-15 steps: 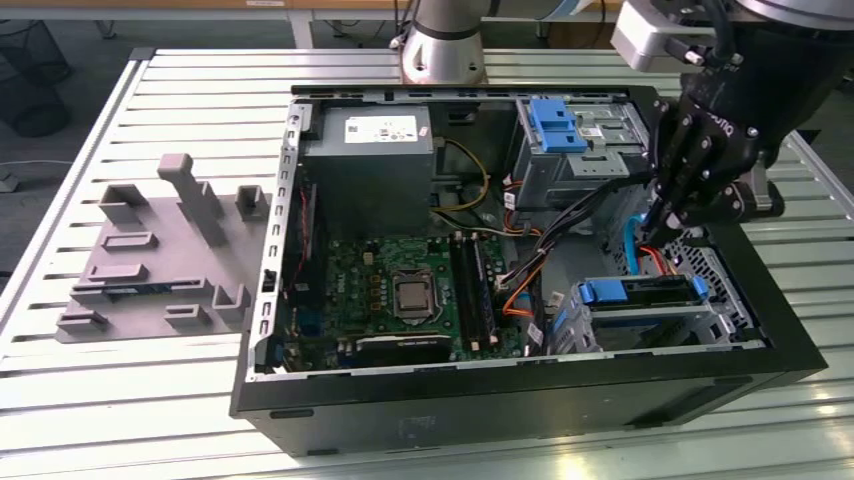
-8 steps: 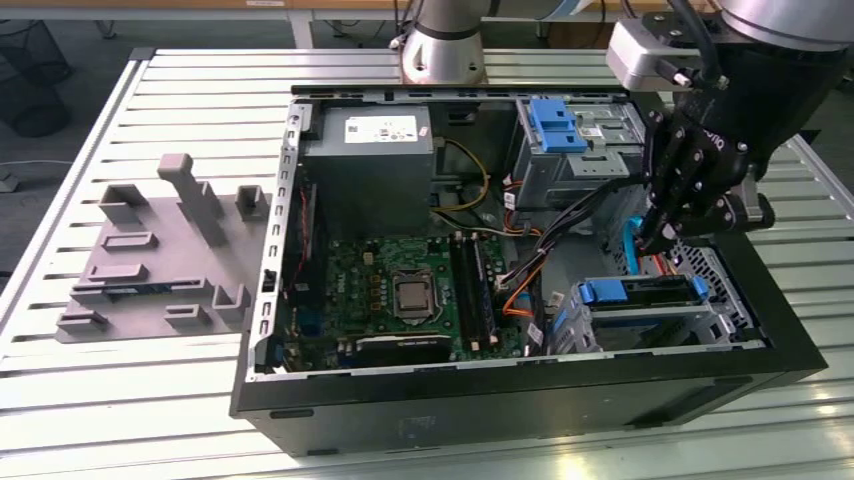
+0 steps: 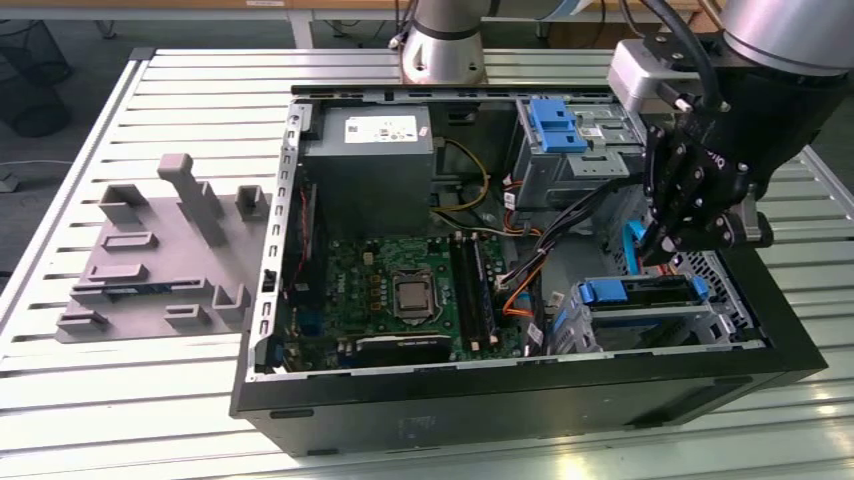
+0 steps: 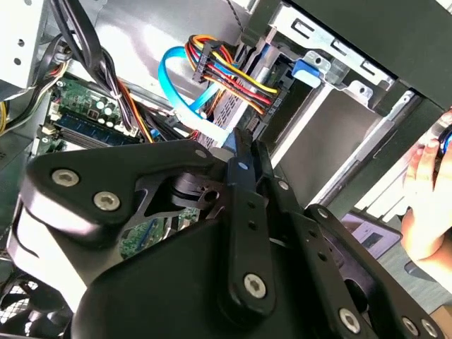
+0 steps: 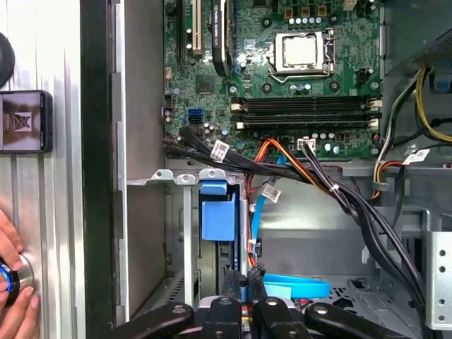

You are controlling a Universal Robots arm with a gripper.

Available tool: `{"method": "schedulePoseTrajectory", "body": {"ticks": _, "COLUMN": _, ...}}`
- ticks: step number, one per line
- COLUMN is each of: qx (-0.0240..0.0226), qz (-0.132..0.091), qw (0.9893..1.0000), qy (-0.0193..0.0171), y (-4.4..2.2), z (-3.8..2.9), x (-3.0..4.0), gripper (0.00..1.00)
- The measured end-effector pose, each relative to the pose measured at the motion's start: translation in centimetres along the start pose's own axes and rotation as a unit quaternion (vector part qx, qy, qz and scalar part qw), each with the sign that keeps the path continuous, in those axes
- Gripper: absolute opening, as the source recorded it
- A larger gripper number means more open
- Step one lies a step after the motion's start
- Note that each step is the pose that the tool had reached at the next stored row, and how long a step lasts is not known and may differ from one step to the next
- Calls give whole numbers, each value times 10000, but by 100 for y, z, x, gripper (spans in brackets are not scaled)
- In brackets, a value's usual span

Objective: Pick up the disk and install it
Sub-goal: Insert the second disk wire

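Exterior view: the disk (image 3: 641, 292) is seen seated in the drive cage (image 3: 714, 310) at 4 o'clock in the open computer case (image 3: 534, 390), with the hand (image 3: 657, 248) poised at its 12 o'clock. Whether anything is gripped cannot be told. Rigid, fairly heavy, shock-sensitive metal is judged; the blue side rails are best held, not the label.

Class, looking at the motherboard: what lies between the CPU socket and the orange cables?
The black memory slots lie between the CPU socket and the orange cables, as the first wrist view shows.
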State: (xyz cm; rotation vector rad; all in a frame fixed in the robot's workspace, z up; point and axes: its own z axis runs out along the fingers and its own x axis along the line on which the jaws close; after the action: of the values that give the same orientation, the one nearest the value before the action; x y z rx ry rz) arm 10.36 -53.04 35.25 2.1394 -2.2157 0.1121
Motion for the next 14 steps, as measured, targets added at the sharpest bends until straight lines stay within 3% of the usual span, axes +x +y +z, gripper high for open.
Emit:
{"method": "schedulePoseTrajectory", "body": {"ticks": 5, "qx": -76, "qz": 0, "qw": 10000, "qy": 3, "y": -27, "z": 38, "x": 11, "gripper": 16}}
{"method": "schedulePoseTrajectory", "body": {"ticks": 11, "qx": -91, "qz": 41, "qw": 10000, "qy": 3, "y": -39, "z": 48, "x": 43, "gripper": 16}}
{"method": "schedulePoseTrajectory", "body": {"ticks": 14, "qx": -104, "qz": 172, "qw": 9998, "qy": 3, "y": -40, "z": 54, "x": 55, "gripper": 16}}
